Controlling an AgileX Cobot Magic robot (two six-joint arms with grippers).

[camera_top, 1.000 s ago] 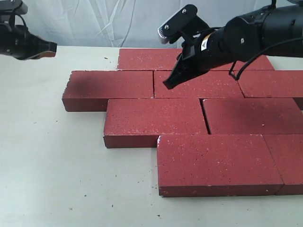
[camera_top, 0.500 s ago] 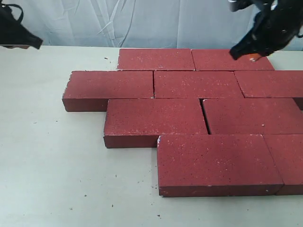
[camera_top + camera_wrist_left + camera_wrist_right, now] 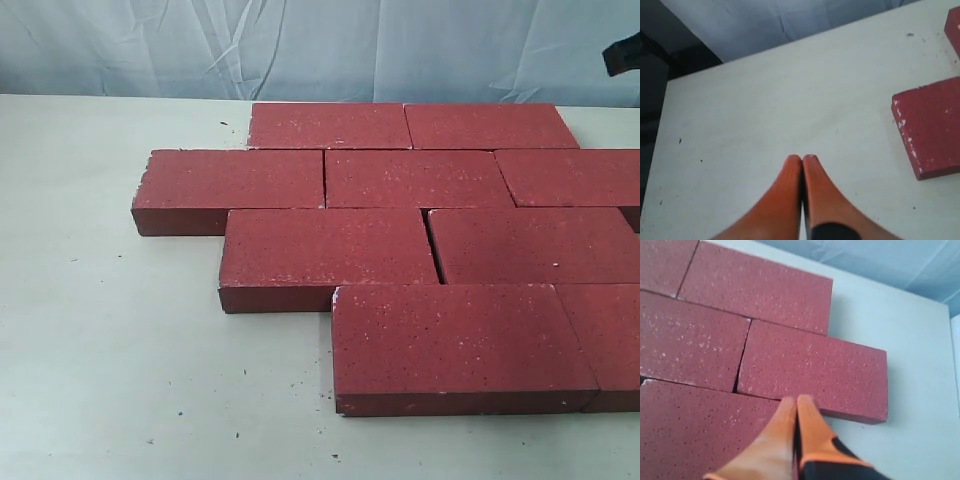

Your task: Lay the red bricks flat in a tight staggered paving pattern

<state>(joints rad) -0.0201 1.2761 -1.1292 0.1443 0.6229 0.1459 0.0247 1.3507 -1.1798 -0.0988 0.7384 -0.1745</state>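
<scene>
Partly covering the pale table (blue cloth behind), red bricks lie staggered; left pincer and right pincer closed.

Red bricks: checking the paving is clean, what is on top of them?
Nothing rests on the red bricks; their flat tops are bare. The table beneath them is only partly covered.

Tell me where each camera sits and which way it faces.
Exterior: off the arms, looking down across the red bricks on the table; a sliver of right arm shows.
Left wrist: faces mostly bare table past the shut left end effector.
Right wrist: faces the bricks past the shut right end effector.
Shared: bricks appear in all three.
</scene>
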